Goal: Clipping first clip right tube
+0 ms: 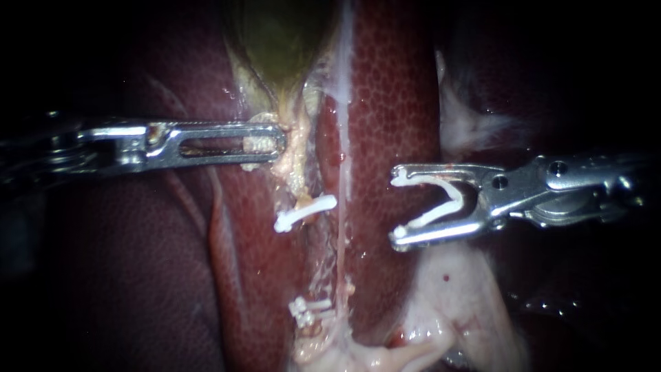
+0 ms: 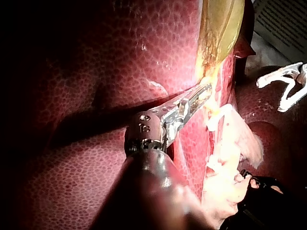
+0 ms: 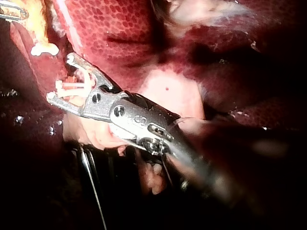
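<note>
A thin pale right tube (image 1: 341,234) runs down over the liver (image 1: 392,103), below the green gallbladder (image 1: 279,41). To its left, the other tube carries a white clip (image 1: 305,212), and more white clips (image 1: 308,310) sit lower down. My right instrument (image 1: 397,207) holds an open white clip (image 1: 441,200) seated between its wide-apart jaws, a short way to the right of the tube and not touching it. My left instrument (image 1: 277,142) is shut on yellowish tissue at the gallbladder's neck (image 1: 258,143). The left wrist view shows that grip (image 2: 204,93), the right wrist view the loaded jaws (image 3: 61,77).
Pale fatty tissue (image 1: 454,303) lies under and below the right instrument. A whitish membrane (image 1: 461,124) hangs above it. Dark liver (image 1: 124,275) fills the left side. A black cable (image 3: 93,187) passes under the right instrument's shaft.
</note>
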`<state>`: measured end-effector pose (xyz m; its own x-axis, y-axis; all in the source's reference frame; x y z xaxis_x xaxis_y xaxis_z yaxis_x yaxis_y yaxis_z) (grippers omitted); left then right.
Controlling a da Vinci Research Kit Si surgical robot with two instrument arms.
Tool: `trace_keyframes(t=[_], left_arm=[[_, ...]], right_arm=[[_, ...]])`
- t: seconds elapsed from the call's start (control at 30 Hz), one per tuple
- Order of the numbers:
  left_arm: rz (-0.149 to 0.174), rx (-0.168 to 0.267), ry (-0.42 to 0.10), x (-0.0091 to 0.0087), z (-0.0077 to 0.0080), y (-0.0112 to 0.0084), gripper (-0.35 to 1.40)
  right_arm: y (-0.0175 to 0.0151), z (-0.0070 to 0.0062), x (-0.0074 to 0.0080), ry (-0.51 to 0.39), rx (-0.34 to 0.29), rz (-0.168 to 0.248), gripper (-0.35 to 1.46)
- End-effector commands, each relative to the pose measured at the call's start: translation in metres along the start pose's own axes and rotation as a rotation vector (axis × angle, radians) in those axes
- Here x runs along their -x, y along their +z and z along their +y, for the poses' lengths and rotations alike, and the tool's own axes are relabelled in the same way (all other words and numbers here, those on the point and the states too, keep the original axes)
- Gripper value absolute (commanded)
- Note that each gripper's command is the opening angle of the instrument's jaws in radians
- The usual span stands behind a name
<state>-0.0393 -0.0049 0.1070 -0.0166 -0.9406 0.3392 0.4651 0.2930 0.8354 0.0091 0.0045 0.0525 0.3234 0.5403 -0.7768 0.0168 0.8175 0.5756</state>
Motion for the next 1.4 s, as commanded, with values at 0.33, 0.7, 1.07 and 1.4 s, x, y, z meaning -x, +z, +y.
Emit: trace_keyframes(t=[0.33, 0.7, 1.07, 1.4], left_arm=[[0.007, -0.006, -0.005, 0.0013, 0.0000, -0.0016, -0.30], [-0.042, 0.021, -0.017, 0.0060, 0.0000, -0.0074, -0.30], [-0.070, 0.021, -0.003, 0.0074, -0.0015, -0.0094, -0.30], [-0.070, 0.021, -0.003, 0.0073, -0.0014, -0.0094, -0.32]], right_arm=[[0.0001, 0.0000, 0.0000, 0.000, 0.001, 0.000, 0.60], [0.0002, 0.0000, 0.0000, 0.000, 0.001, 0.000, 0.60], [0.0004, -0.0001, 0.0001, -0.001, 0.002, 0.000, 0.60], [0.0018, 0.0003, 0.0024, -0.014, -0.001, -0.005, 0.60]])
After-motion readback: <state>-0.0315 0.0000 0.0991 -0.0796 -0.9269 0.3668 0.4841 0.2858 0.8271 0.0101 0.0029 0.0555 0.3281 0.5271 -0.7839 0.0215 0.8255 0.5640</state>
